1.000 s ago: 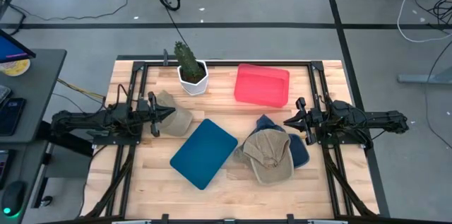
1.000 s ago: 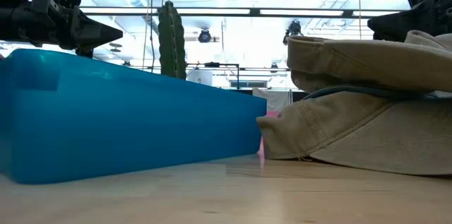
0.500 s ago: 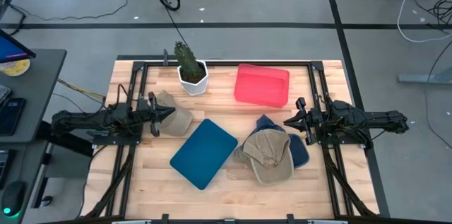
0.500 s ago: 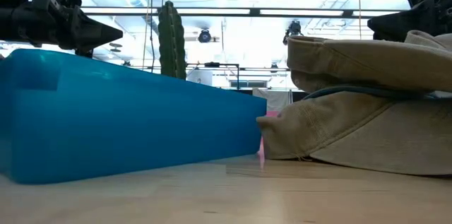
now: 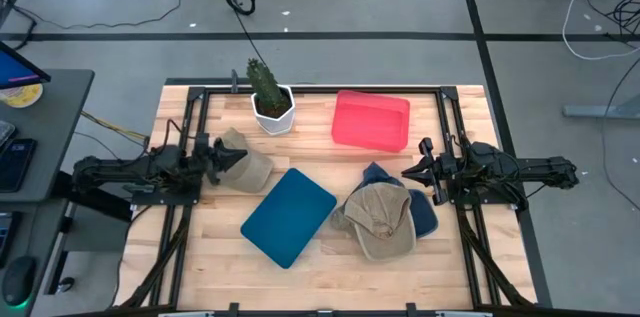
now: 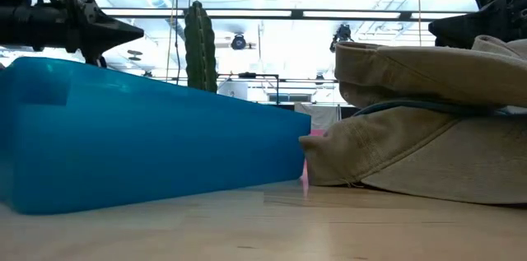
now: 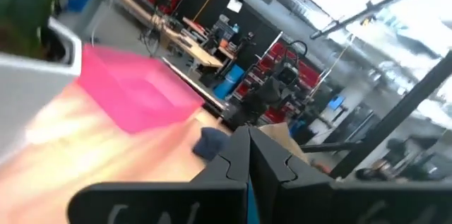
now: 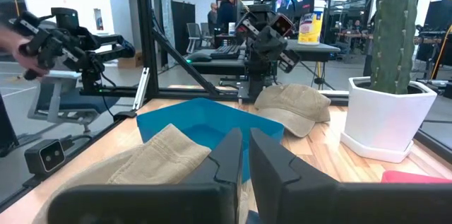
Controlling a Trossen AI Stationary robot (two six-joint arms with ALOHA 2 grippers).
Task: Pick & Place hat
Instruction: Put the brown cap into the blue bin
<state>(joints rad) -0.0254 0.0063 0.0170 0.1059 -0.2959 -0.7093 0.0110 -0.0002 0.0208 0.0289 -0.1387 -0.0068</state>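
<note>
Two grippers are seen from above at opposite counter (image 5: 320, 257) edges: the left gripper (image 5: 228, 161) beside a tan hat (image 5: 248, 165), the right gripper (image 5: 412, 171) by stacked hats (image 5: 382, 219). Bare wood is left along the front edge. In the low view, a blue bin (image 6: 148, 142) fills the left. Each wrist view shows fingers pressed together, holding nothing.

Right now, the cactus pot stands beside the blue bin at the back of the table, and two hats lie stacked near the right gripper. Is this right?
Not quite. In the high view, the cactus pot stands beside the red bin at the back; the blue bin lies nearer the front. The stacked hats do lie near the right gripper.
</note>
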